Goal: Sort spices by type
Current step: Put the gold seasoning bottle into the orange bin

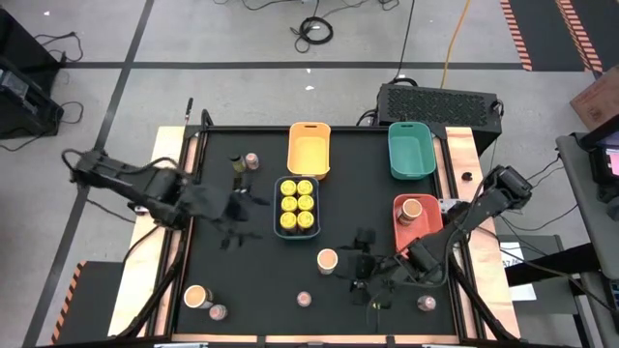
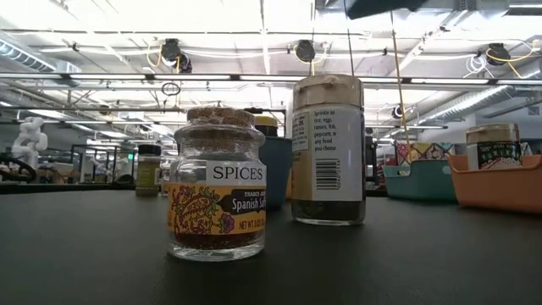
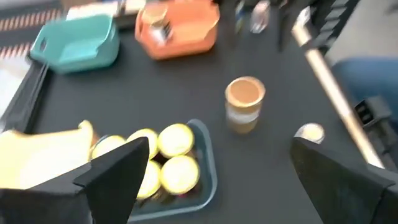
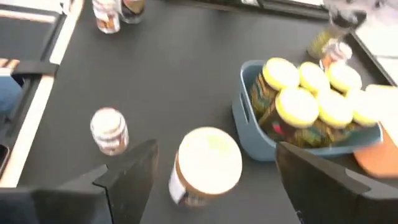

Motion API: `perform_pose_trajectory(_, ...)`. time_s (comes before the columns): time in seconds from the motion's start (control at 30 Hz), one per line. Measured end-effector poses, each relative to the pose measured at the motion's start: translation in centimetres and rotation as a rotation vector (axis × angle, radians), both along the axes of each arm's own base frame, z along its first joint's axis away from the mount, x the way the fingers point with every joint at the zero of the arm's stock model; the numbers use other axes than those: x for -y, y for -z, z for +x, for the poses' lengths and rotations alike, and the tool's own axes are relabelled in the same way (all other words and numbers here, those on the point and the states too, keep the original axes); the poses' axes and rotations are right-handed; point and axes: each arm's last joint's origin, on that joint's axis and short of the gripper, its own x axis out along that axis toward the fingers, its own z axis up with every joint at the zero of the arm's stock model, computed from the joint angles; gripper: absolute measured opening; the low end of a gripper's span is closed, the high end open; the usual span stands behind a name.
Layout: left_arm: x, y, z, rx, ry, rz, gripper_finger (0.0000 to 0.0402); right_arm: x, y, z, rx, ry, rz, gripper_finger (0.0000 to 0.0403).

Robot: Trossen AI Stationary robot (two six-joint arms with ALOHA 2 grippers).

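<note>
Black worktop point(image 1: 261, 280), trays along the far side. Six yellow-lidded jars point(image 1: 297, 204) packed in the blue tray point(image 1: 279, 207); one peach-topped tub point(image 1: 411, 209) in the red tray point(image 1: 429, 230), another tub point(image 1: 327, 259) loose mid-worktop. Left claw point(image 1: 235, 224) spread wide, empty, beside the blue tray. Right claw point(image 1: 365, 273) wide too, apparently empty, near the loose tub.

Robotics lab or workshop, black table point(image 1: 338, 193) on a taped concrete floor point(image 1: 242, 39), loose cables point(image 1: 314, 29) trailing, exposed ceiling pipes and light strips point(image 2: 254, 51), workbenches point(image 2: 93, 161) beyond
</note>
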Motion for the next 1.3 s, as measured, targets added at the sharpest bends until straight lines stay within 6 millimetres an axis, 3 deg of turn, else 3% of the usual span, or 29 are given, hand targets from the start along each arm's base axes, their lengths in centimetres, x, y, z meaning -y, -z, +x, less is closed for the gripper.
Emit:
perform_pose_trajectory(0.2,0.0,6.1,-3.6,0.319,0.081,-0.038,0.0391,2.6,0.1,2.4,-0.018,-0.014,0.115,0.0349)
perform_pose_trajectory(0.33,-0.8,8.2,-5.0,0.438,0.025,-0.015,0.0391,4.1,0.3,3.3,-0.063,-0.044,0.187,0.0368)
perform_pose_trajectory(0.53,-1.6,7.3,-6.6,0.525,0.009,0.025,0.0391,5.5,0.3,3.8,-0.075,-0.037,0.154,0.0372)
perform_pose_trajectory(0.7,-1.6,7.6,-6.8,0.494,0.041,0.026,0.0391,6.3,0.9,4.3,-0.106,-0.024,0.184,0.0373)
perform_pose_trajectory(0.97,-1.5,7.8,-6.6,0.477,0.045,0.032,0.0391,5.8,4.0,5.6,-0.206,-0.040,0.225,0.0373)
perform_pose_trajectory(1.3,-1.5,7.9,-6.6,0.475,0.045,0.032,0.0391,5.5,4.6,5.9,-0.229,-0.070,0.291,0.0373)
